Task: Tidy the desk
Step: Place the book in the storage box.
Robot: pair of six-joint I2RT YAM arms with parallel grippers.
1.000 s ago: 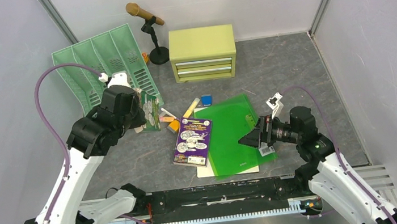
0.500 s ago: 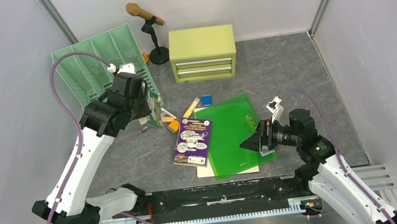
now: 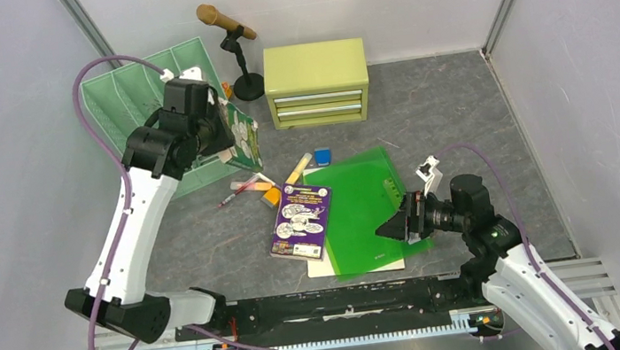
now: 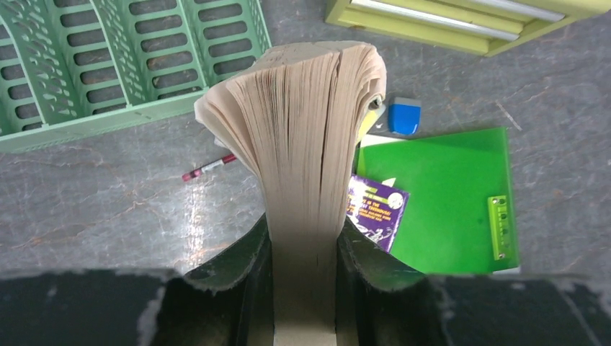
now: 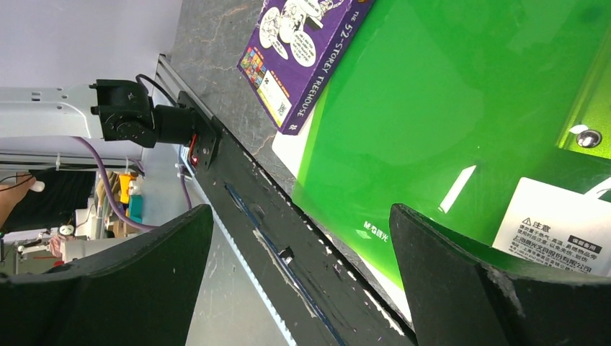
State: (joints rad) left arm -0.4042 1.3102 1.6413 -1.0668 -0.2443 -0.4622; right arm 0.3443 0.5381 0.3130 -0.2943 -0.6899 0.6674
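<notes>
Dark mottled tabletop (image 3: pixel 451 113) fills the walled cell, cluttered at its middle. Left end effector (image 4: pixel 304 249) is clenched on a book (image 4: pixel 299 122), held clear of the surface near the rack (image 3: pixel 132 99) — pinched at one edge only, with the pages fanning loose. That splay could snag a rack divider, or the book might swivel and slip onto the pen (image 4: pixel 207 167) below. Right end effector (image 5: pixel 301 216) hangs released, jaws wide, over the folder (image 5: pixel 447 108) — grasping nothing.
</notes>
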